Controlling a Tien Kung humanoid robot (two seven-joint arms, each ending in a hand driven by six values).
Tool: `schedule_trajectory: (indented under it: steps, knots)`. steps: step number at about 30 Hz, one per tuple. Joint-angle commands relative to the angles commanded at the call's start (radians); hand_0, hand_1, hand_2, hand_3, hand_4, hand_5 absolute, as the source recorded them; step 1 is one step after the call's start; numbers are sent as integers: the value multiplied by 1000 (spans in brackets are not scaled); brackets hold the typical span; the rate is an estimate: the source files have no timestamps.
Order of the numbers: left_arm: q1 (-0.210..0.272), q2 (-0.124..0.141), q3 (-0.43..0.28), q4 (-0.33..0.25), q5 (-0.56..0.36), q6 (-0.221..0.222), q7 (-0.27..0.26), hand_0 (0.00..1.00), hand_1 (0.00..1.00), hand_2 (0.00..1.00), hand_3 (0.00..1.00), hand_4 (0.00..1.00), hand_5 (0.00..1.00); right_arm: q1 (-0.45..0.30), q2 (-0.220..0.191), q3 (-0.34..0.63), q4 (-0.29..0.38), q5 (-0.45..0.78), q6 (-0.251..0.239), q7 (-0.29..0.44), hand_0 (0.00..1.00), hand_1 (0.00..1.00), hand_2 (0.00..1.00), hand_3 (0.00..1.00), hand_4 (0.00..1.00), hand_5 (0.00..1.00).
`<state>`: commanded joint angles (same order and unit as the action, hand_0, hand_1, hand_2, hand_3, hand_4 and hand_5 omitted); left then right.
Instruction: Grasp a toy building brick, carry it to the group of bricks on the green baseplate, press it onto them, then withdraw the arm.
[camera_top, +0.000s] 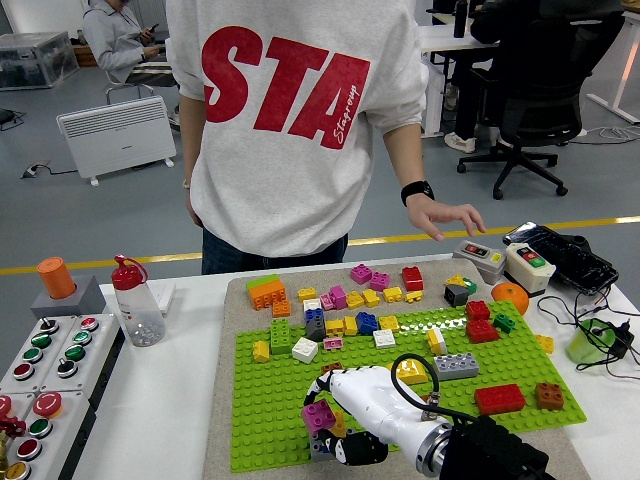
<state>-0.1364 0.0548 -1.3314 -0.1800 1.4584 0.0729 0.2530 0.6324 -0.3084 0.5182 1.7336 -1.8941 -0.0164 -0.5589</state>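
My right hand reaches in from the lower right, low over the near part of the green baseplate. Its white fingers are curled on a magenta brick. The brick sits over a small yellow and grey stack, which the hand mostly hides. I cannot tell whether the magenta brick touches the stack. Several loose bricks in yellow, blue, pink and white lie in a group at the baseplate's far edge. My left hand is out of view.
A person stands at the far side with one hand raised above the table. A red brick, a brown brick and a grey brick sit on the plate's right. A bottle and a button box stand at left.
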Motion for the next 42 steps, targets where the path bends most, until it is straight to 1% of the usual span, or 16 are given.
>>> schedule_trajectory:
  steps: [7, 13, 22, 30, 42]
  knots:
    - [1, 0, 2, 0, -1, 0, -1, 659, 685, 675, 578, 295, 998, 4, 10, 0, -43, -5, 1, -9, 735, 759, 806, 576, 478, 164]
    - [-2, 1, 3, 0, -4, 0, -2, 659, 685, 675, 578, 296, 998, 6, 12, 3, -60, -10, 1, -14, 734, 759, 807, 577, 479, 171]
    - [-5, 2, 2, 0, -6, 1, -4, 659, 686, 675, 578, 296, 998, 7, 8, 6, -60, -6, 10, -20, 734, 758, 807, 577, 479, 175]
    - [-6, 2, 0, 0, -5, 1, -4, 660, 685, 675, 578, 295, 998, 6, 6, 8, -46, 3, 16, -23, 728, 757, 806, 577, 480, 185]
    - [-8, 3, 1, 0, -6, 1, -4, 660, 685, 675, 578, 296, 998, 10, 14, 3, -47, 16, 25, -38, 721, 752, 806, 577, 481, 198]
